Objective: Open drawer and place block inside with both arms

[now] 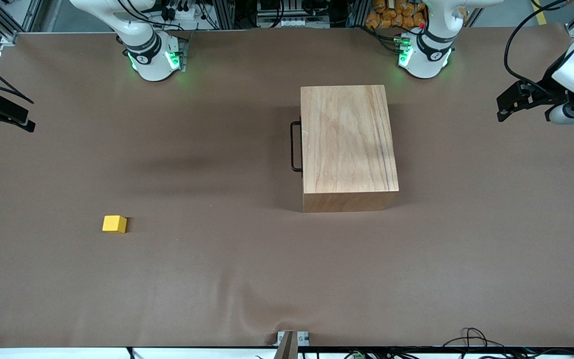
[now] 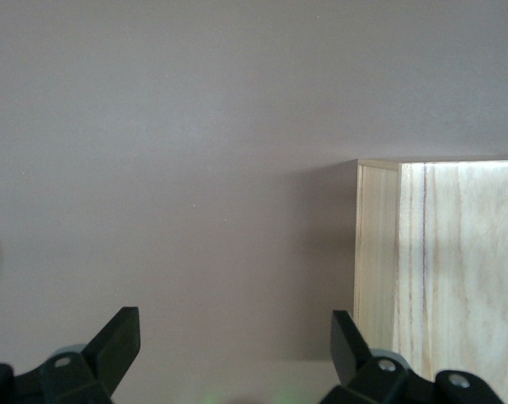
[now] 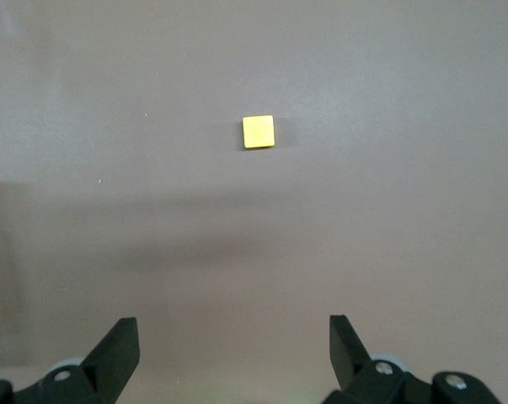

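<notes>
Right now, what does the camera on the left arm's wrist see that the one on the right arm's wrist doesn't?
Only the left wrist view shows the wooden box: one corner of it, with the open left gripper over the table beside it. Only the right wrist view shows the yellow block, lying alone on the table, with the open right gripper well short of it. Both share the bare brown table and a pair of spread black fingers. Neither shows the drawer's handle.
</notes>
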`<state>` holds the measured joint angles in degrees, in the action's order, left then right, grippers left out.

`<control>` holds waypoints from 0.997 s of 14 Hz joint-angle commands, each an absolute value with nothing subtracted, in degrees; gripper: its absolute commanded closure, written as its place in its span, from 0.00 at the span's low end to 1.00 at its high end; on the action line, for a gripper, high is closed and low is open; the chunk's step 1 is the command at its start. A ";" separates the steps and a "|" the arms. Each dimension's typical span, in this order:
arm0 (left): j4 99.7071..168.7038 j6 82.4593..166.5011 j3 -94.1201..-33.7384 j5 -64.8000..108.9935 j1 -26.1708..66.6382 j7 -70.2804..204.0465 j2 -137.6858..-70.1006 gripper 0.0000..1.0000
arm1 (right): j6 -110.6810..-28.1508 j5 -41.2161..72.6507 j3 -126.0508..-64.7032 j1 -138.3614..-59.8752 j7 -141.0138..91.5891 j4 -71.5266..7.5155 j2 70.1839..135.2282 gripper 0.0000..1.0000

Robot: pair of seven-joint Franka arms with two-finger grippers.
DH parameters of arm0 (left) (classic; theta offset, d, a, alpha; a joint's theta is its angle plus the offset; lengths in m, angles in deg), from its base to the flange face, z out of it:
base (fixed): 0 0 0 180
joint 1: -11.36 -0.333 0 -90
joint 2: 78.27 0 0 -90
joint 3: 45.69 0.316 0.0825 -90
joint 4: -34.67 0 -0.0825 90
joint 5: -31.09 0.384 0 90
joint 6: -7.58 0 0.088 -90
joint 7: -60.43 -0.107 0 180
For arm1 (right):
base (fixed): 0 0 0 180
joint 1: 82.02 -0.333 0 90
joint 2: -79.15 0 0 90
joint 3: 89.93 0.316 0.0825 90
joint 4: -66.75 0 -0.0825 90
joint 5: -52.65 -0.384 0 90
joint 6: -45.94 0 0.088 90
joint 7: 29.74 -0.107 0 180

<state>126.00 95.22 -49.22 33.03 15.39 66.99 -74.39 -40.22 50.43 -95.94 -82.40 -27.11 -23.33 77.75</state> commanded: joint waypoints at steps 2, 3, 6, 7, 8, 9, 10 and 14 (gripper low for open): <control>124.93 94.59 -48.33 32.32 15.23 65.97 -74.23 0.00 | -41.33 50.19 -95.64 -81.84 -26.84 -25.71 75.73 0.00; 124.85 94.42 -48.33 32.32 15.23 65.97 -74.23 0.00 | -41.25 50.19 -95.64 -81.84 -26.76 -25.71 75.73 0.00; 124.15 94.42 -48.24 32.15 14.62 65.97 -74.49 0.00 | -41.07 50.19 -95.55 -81.84 -26.84 -25.71 75.81 0.00; 123.88 94.42 -47.89 32.06 13.92 65.80 -74.49 0.00 | -41.07 50.19 -95.55 -81.93 -26.76 -25.71 75.81 0.00; 123.96 94.42 -47.89 31.53 13.65 65.18 -74.49 0.00 | -41.07 50.19 -95.55 -81.93 -26.76 -25.71 75.81 0.00; 124.23 94.33 -47.89 31.27 13.64 63.87 -74.32 0.00 | -40.98 50.19 -95.55 -81.93 -26.76 -25.71 75.90 0.00; 124.66 94.24 -47.89 31.18 13.56 61.86 -74.06 0.00 | -40.98 50.19 -95.55 -82.02 -26.76 -25.71 75.90 0.00; 126.34 93.98 -47.98 30.39 12.85 58.41 -73.00 0.00 | -41.25 50.28 -95.55 -82.02 -26.76 -25.53 75.99 0.00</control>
